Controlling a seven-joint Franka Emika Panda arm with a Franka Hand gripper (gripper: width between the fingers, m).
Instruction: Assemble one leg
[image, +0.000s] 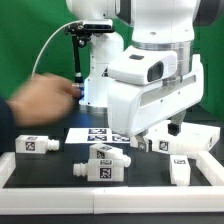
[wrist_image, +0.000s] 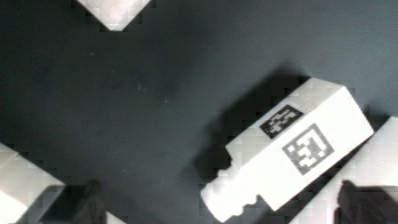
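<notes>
A white block-shaped leg (wrist_image: 294, 145) with two black-and-white tags lies slanted on the dark table. Its near end reaches in between my open gripper's (wrist_image: 217, 205) two dark fingers (wrist_image: 63, 205), and I hover above it without touching. In the exterior view my gripper (image: 166, 132) hangs low at the right, over this leg (image: 160, 146). More legs lie on the table: one at the exterior view's left (image: 35, 145), two in the middle (image: 103, 168).
A blurred human hand (image: 40, 100) reaches in from the exterior view's left. The marker board (image: 98, 133) lies behind the middle legs. Another white part (image: 197, 138) lies at the far right. White corners show at the wrist view's edges (wrist_image: 116, 12).
</notes>
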